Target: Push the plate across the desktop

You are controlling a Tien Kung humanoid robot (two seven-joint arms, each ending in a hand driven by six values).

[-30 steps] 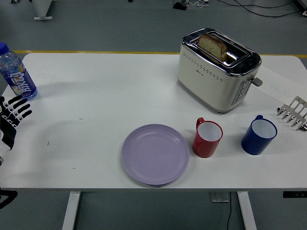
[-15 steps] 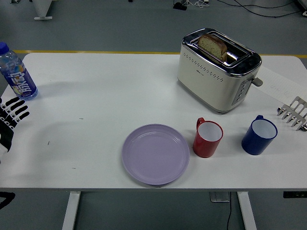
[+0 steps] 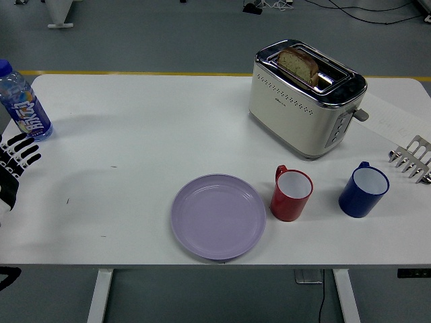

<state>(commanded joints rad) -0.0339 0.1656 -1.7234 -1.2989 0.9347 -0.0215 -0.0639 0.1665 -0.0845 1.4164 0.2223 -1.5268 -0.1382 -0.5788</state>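
Currently, head view: lilac plate (image 3: 217, 216) lies near the white table's (image 3: 135, 148) front edge, just left of a red mug (image 3: 291, 194). Blue mug (image 3: 363, 190) sits further right. Left hand (image 3: 13, 168) at the left edge, fingers spread, holding nothing, well apart from the plate.

Legible text: none confirmed. Water bottle (image 3: 23, 101) at the worktop's far left carries a blue label with large white characters, too blurred to read. Toaster (image 3: 304, 98) shows a small dark mark on its cream side wall, possibly a brand logo; too small to make out.
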